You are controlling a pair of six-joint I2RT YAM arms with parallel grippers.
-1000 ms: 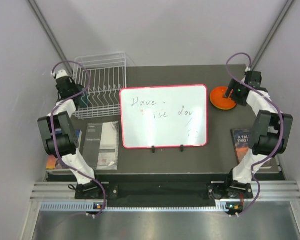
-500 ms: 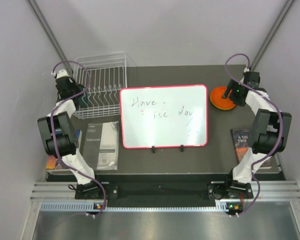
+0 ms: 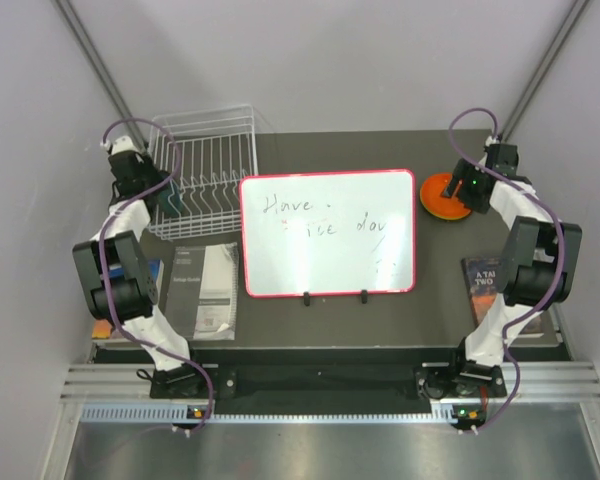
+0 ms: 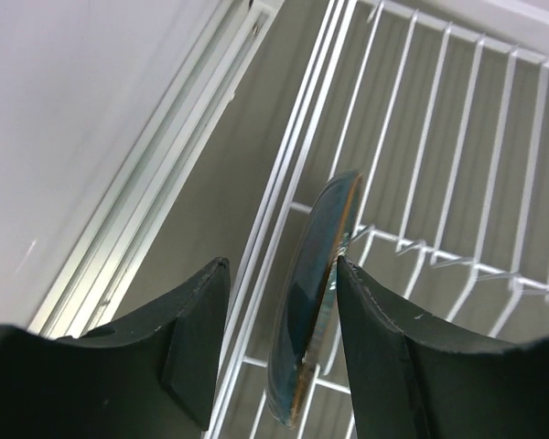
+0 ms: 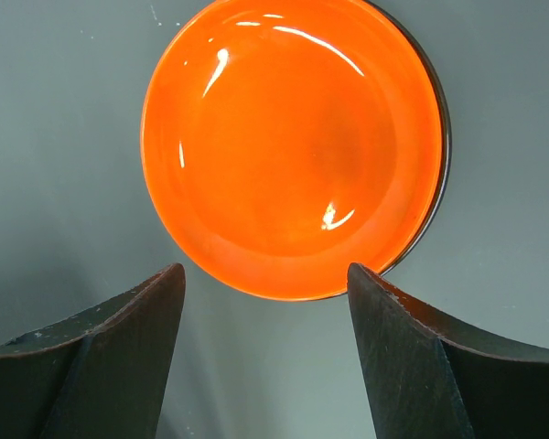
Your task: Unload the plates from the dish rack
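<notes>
A teal-blue plate (image 4: pixel 309 302) stands on edge in the white wire dish rack (image 3: pixel 208 160) near its left side. My left gripper (image 4: pixel 282 273) is open around it. The right finger (image 4: pixel 375 320) touches the plate's rim and the left finger (image 4: pixel 197 329) stands clear of it. From above, the left gripper (image 3: pixel 166 198) sits at the rack's left wall. An orange plate (image 5: pixel 293 146) lies flat on the dark table at the right (image 3: pixel 440 193). My right gripper (image 5: pixel 265 276) hangs open just above its near rim, holding nothing.
A red-framed whiteboard (image 3: pixel 328 232) lies in the middle of the table. Booklets (image 3: pixel 205 290) lie in front of the rack, and a book (image 3: pixel 483 277) sits at the right near edge. The rack's wires (image 4: pixel 421 165) and side rail (image 4: pixel 284 183) run close to the teal plate.
The left wrist has crept slightly toward the back along the rack's left side and its jaws stand a touch wider. The right arm and the orange plate have hardly moved.
</notes>
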